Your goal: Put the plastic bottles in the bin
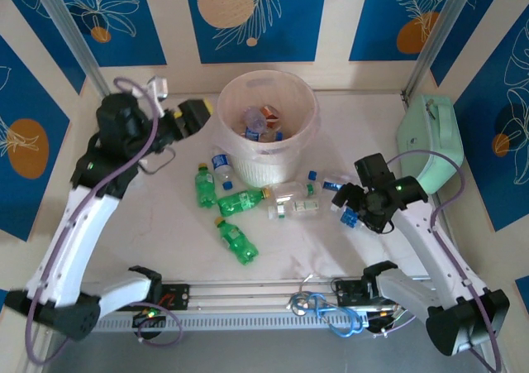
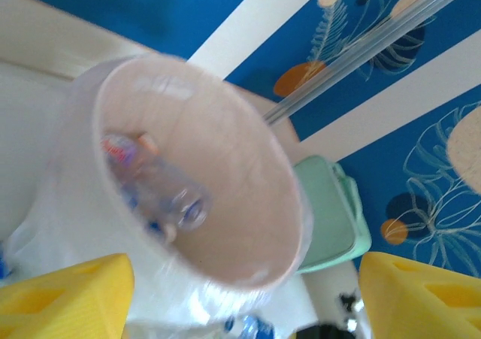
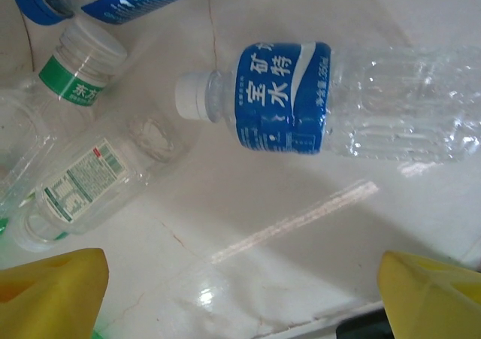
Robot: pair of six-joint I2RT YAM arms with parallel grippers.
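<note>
From above, my left claw [image 1: 197,113] hung just beside the rim of the bin [image 1: 310,108], on its left side. The bin stood at the far middle of the desk [image 1: 140,224] with several bottles [image 1: 263,121] lying inside. Three green bottles [image 1: 237,241] and a few clear bottles [image 1: 296,201] lay on the desk in front of the bin. My right claw [image 1: 345,209] sat low over the desk near the clear ones, with a mint-green case [image 1: 426,137] beyond it.

Through my left wrist camera, my left claw [image 2: 244,298] stood apart, its yellow fingers [image 2: 68,298] at the bottom corners with nothing between them. The bin [image 2: 248,128] gaped below and ahead, with a blurred clear bottle [image 2: 161,192] inside.

Through my right wrist camera, my right claw [image 3: 240,283] was also spread wide and gripped nothing, its fingers [image 3: 436,294] over bare desk [image 3: 301,226]. A blue-labelled bottle [image 3: 316,102] lay on its side just ahead, white cap to the left. A green-labelled bottle [image 3: 75,181] lay to its left.
</note>
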